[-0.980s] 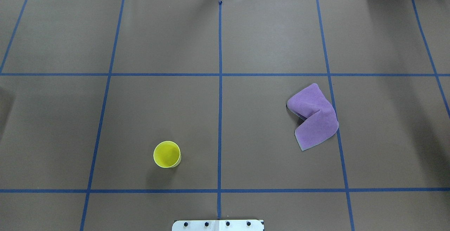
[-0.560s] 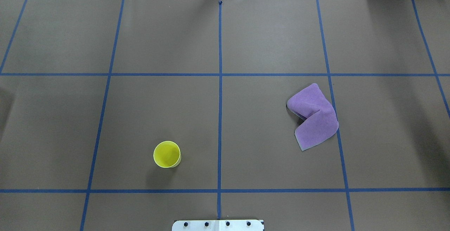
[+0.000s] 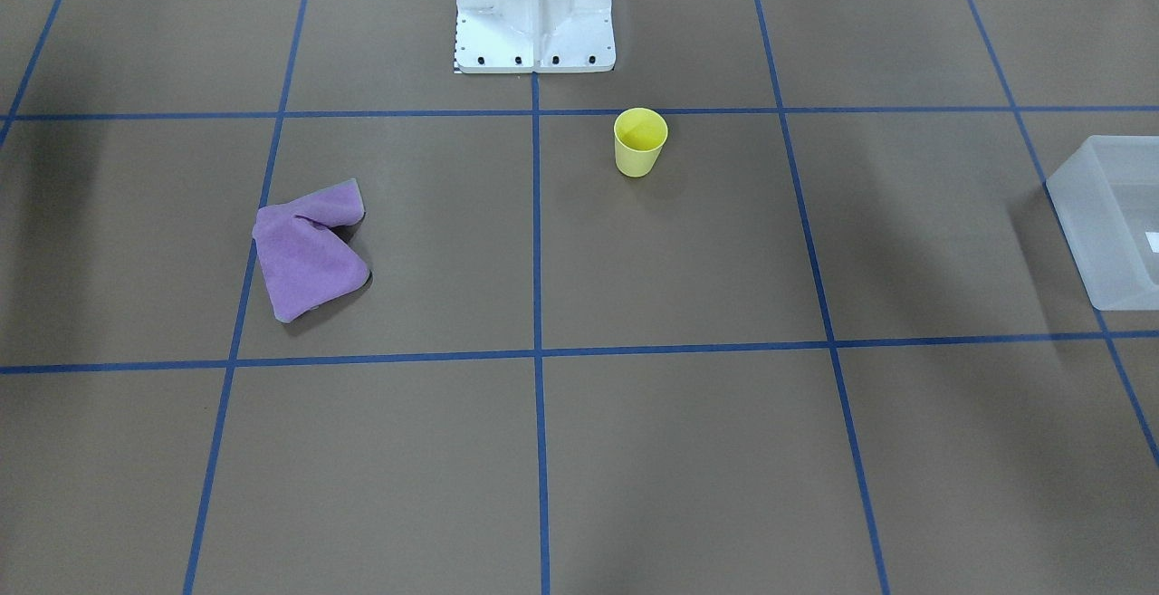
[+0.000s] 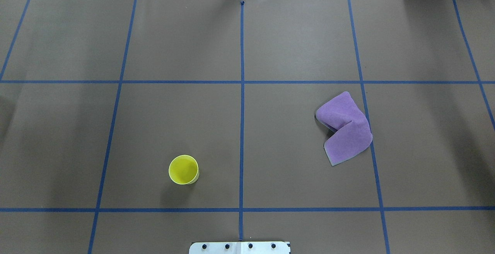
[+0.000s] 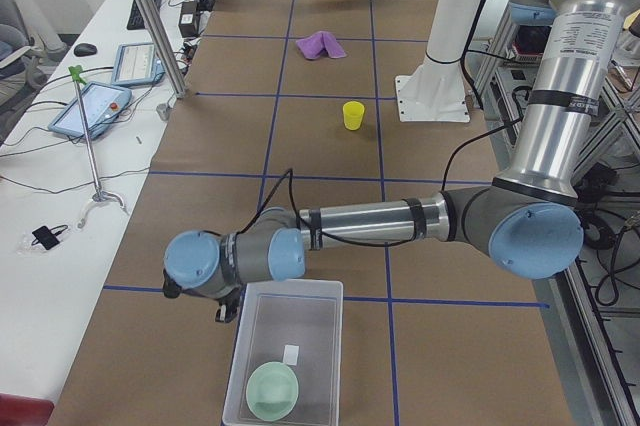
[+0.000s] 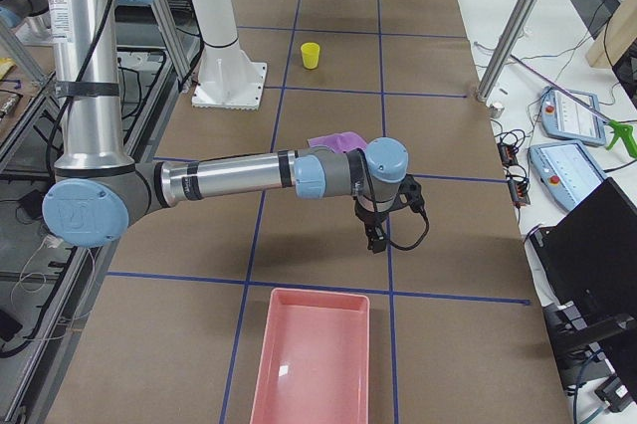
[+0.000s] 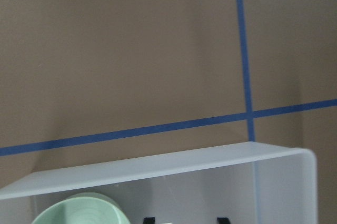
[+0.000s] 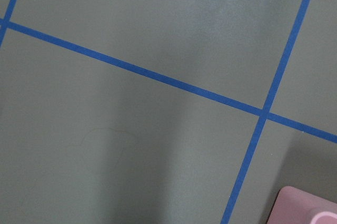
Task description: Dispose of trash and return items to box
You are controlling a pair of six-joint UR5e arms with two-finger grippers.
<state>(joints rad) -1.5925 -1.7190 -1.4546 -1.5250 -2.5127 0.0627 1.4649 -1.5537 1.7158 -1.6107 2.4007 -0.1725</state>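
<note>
The yellow cup stands upright on the brown table, near the pedestal; it also shows in the front view. The pale green bowl lies inside the frosted box at the table's left end. My left gripper hangs over the box's rim. Its two dark fingertips stand apart with nothing between them. My right gripper hangs above bare table between the purple cloth and the pink bin. I cannot tell whether it is open or shut.
The purple cloth lies crumpled right of centre. The white pedestal stands at the robot's side. The pink bin's corner shows in the right wrist view. Tablets and poles stand on a side bench beyond the table's far edge.
</note>
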